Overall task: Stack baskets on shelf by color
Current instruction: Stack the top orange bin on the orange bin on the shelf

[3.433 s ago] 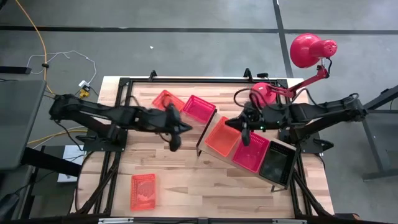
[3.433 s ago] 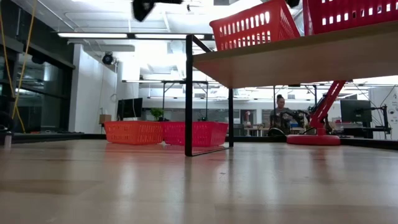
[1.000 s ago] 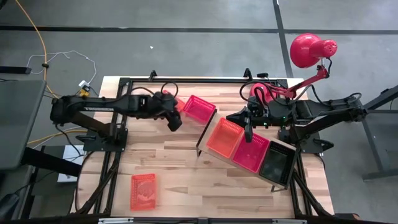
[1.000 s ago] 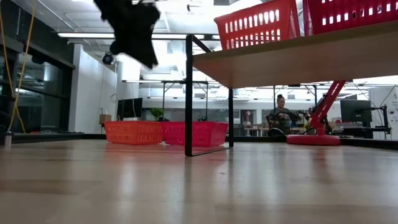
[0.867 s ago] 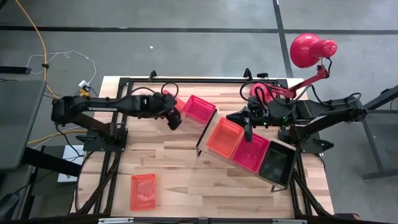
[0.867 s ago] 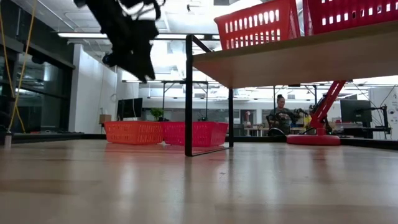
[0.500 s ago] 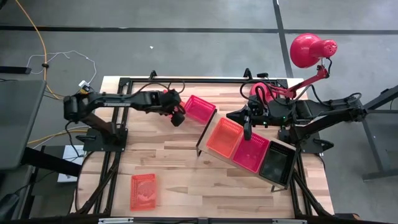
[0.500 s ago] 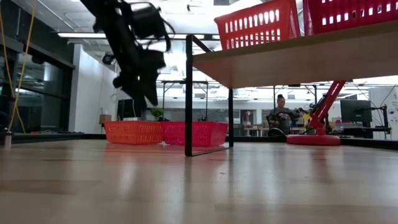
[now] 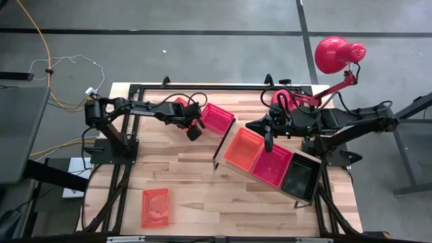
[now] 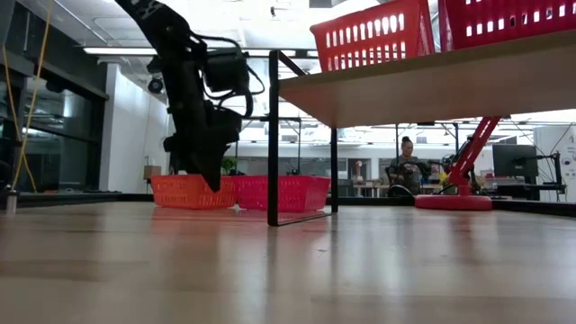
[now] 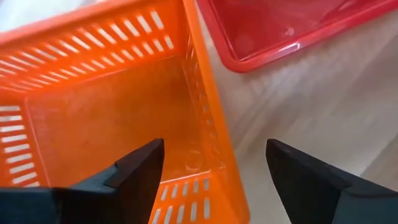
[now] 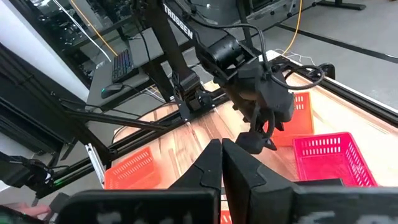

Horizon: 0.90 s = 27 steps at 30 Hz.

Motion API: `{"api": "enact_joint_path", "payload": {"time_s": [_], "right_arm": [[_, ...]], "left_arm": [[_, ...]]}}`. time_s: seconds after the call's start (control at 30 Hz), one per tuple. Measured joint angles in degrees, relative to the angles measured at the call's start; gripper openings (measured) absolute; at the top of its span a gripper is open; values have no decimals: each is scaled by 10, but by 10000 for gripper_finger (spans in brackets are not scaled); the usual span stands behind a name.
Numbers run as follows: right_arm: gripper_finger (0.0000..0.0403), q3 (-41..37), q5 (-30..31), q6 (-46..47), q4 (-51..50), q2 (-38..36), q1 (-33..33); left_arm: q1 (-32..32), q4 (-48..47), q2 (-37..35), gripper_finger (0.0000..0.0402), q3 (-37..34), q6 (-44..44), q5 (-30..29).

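Straddling orange basket point(image 11: 118, 118) rim with spread left gripper point(image 11: 214, 165), nothing grasped. Sitting shelved point(image 9: 223, 158): three baskets; awaiting: three. Idling clenched: right gripper point(image 12: 222, 163).

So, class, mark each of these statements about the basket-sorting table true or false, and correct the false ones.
1. The left gripper is open, straddling the wall of an orange basket. True.
2. The shelf carries three baskets. True.
3. The black basket sits on the tabletop. False: it is on the shelf, at one end.
4. The right gripper holds a red basket. False: it is shut and holds nothing.
5. The red lamp lies on the shelf. False: it stands beyond it.
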Motion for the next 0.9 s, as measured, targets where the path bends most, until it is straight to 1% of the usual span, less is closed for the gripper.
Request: {"api": "enact_joint_path", "payload": {"time_s": [0.1,0.2,0.3,0.4,0.43,0.57,0.67,0.83,0.9], "right_arm": [[0,0,0,-1,0,0,0],[0,0,6,-1,0,0,0],[0,0,9,-2,-1,0,0],[0,0,9,-12,-2,0,0],[0,0,9,-13,-2,0,0],[0,0,9,-17,-2,0,0],[0,0,9,-17,-4,0,0],[0,0,9,-28,-4,0,0],[0,0,16,-28,-4,0,0]], "left_arm": [[0,-1,9,247,0,-10,1],[0,-1,11,201,0,-26,6],[-1,-9,11,126,0,-30,20],[-4,-29,-1,34,0,-20,35],[-6,-34,-7,18,0,-16,36],[-17,-63,-58,14,0,-5,40],[-26,-87,-115,3,0,-2,35],[-50,-117,-226,1,0,0,-5],[-60,-128,-266,1,0,2,-9]]}}
